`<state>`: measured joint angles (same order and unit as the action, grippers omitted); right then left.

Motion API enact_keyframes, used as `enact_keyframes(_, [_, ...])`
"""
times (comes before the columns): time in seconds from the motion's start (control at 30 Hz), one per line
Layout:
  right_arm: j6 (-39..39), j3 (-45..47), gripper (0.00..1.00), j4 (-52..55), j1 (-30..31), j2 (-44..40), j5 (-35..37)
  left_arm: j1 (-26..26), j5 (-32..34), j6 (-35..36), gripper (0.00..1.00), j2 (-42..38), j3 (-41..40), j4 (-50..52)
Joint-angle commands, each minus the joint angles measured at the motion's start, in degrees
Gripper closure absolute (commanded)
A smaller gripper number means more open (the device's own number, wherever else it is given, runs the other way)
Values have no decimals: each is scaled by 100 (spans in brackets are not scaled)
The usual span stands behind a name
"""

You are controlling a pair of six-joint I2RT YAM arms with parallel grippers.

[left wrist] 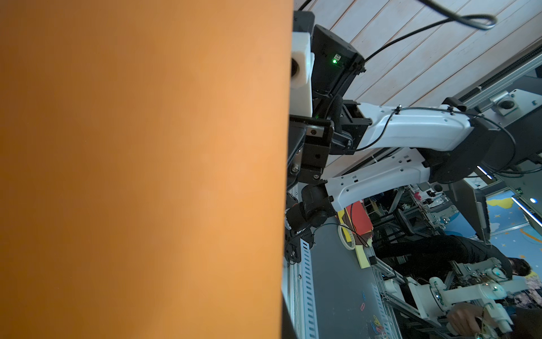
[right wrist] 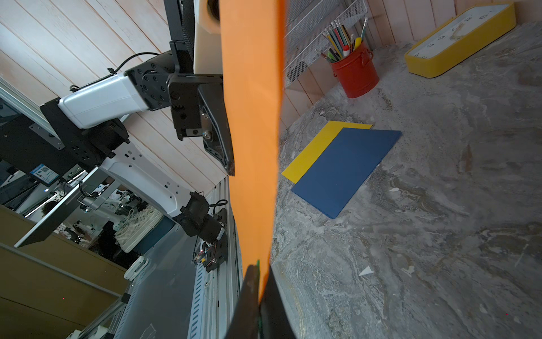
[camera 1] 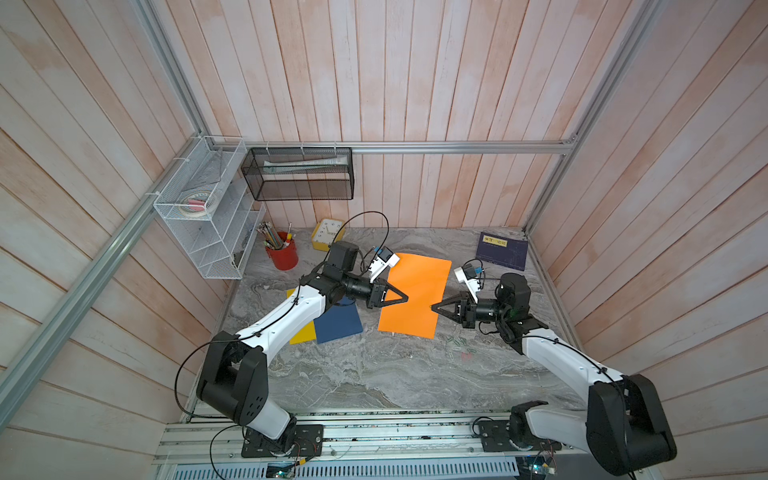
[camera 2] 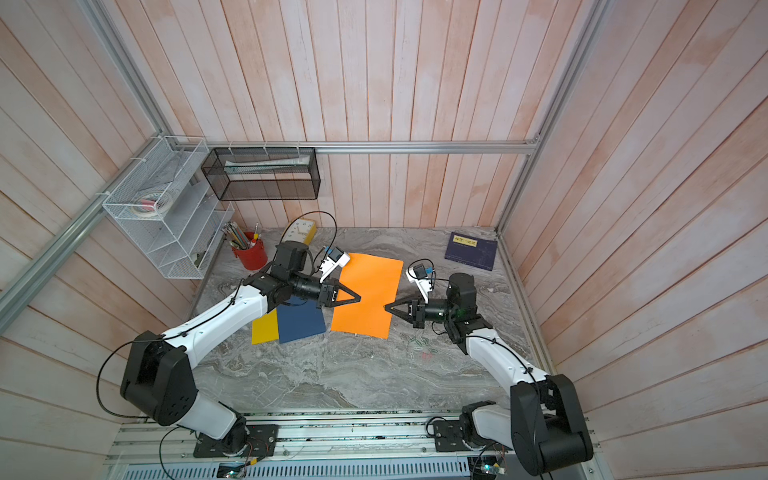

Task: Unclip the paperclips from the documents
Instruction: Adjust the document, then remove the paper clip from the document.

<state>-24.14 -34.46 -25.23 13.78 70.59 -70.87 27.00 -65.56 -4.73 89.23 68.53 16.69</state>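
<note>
The orange document (camera 1: 417, 291) hangs between my two grippers, off the marble table. My left gripper (camera 1: 405, 297) is shut on its left edge, and the sheet (left wrist: 140, 176) fills most of the left wrist view. My right gripper (camera 1: 433, 307) is shut on the opposite edge. There a green paperclip (right wrist: 258, 262) pokes out between the closed fingers, against the orange sheet (right wrist: 252, 117). The blue document (camera 1: 338, 322) lies on the yellow one (camera 1: 301, 334) under my left arm. Both show in the right wrist view, blue (right wrist: 346, 170) and yellow (right wrist: 316, 146). Several loose paperclips (camera 1: 457, 341) lie on the table near my right arm.
A red pencil cup (camera 1: 282, 253) and a yellow clock (camera 1: 328, 235) stand at the back left. A dark navy booklet (camera 1: 503, 249) lies at the back right. A white wire rack (camera 1: 208, 208) and a black mesh basket (camera 1: 299, 174) hang on the walls.
</note>
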Motion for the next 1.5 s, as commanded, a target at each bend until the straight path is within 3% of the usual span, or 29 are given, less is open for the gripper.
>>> enact_keyframes(0.0, [3, -180, 100, 45, -8, -36, -46, -20, -19, 154, 100, -139, -8, 107])
enact_keyframes(1.47, [-177, -96, 94, -87, -262, -172, -154, -125, 9, 315, 100, -214, 22, 288])
